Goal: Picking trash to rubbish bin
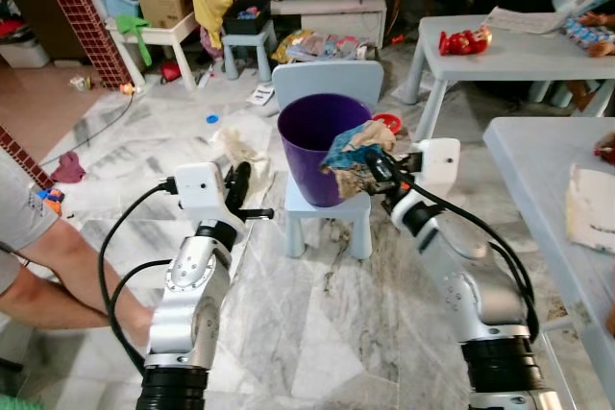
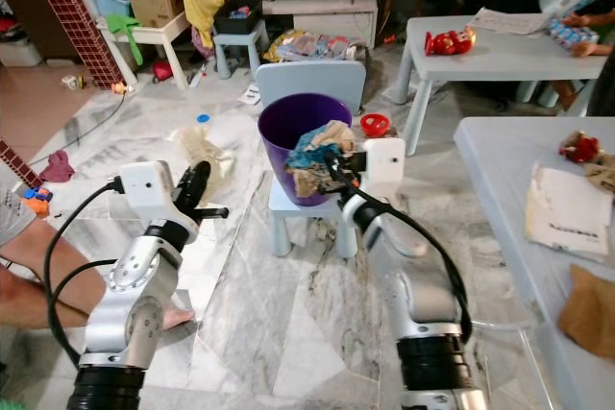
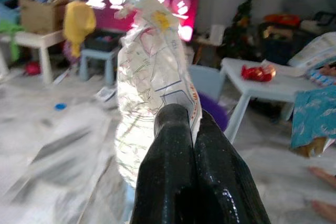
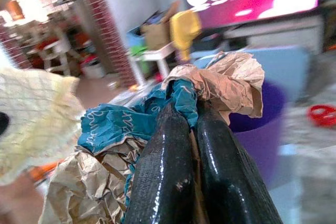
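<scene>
The bin (image 1: 324, 146), purple, sat mid-frame on a small blue chair (image 1: 327, 208), raised to arm height so drops come easy. We saw the right gripper (image 1: 370, 168) at its rim, fingers clamped on a crumpled wad (image 1: 351, 156) of teal and brown paper, held at the rim, likely for release into the bin. The left gripper (image 1: 237, 191) was in motion left of the bin, well short of the rim, fingers pressed together on a pale wrapper (image 3: 152, 77), probably queued for its turn. A person's leg (image 1: 67, 261) showed at lower left. More litter (image 1: 235, 149) lay on the floor (image 1: 317, 333) behind.
</scene>
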Robot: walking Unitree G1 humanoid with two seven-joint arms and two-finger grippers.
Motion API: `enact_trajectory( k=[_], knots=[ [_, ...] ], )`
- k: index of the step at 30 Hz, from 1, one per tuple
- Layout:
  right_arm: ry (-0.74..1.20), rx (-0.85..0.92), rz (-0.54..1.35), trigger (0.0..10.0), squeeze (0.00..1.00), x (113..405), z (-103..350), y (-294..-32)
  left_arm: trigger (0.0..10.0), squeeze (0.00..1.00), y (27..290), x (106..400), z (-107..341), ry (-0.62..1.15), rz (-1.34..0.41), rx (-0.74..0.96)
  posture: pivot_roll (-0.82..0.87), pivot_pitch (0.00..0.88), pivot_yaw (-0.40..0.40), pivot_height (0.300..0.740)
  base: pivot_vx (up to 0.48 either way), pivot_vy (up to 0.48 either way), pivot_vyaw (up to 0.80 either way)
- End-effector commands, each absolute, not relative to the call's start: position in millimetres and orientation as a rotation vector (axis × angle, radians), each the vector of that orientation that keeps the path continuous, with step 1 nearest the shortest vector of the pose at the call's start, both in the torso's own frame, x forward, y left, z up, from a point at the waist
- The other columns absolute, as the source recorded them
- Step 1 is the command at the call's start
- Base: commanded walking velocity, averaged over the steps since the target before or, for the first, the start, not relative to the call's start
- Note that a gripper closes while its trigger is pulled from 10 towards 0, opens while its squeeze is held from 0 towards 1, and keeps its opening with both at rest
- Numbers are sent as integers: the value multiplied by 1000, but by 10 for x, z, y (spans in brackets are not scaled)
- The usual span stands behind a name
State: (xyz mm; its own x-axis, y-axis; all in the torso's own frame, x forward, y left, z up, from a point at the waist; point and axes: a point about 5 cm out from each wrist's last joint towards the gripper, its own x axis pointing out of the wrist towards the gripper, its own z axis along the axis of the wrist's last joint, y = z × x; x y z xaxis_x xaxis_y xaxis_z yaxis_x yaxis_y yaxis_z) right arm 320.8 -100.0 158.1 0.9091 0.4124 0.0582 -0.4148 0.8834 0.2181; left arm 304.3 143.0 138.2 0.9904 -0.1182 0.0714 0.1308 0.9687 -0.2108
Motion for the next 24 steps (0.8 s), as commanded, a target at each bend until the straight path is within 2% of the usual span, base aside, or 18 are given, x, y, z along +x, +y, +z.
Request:
enact_trajectory(
  k=[1,24],
  knots=[
    [-20,223,396,0,0,3213,1608,-1101,0,0,1328,3054,1416,-66,-160,-222,-24,0,47,740,431,0,0],
    [-11,214,413,0,0,3193,1575,-1070,0,0,1332,3050,1401,-57,-163,-215,-20,0,46,740,426,0,0]
  ],
)
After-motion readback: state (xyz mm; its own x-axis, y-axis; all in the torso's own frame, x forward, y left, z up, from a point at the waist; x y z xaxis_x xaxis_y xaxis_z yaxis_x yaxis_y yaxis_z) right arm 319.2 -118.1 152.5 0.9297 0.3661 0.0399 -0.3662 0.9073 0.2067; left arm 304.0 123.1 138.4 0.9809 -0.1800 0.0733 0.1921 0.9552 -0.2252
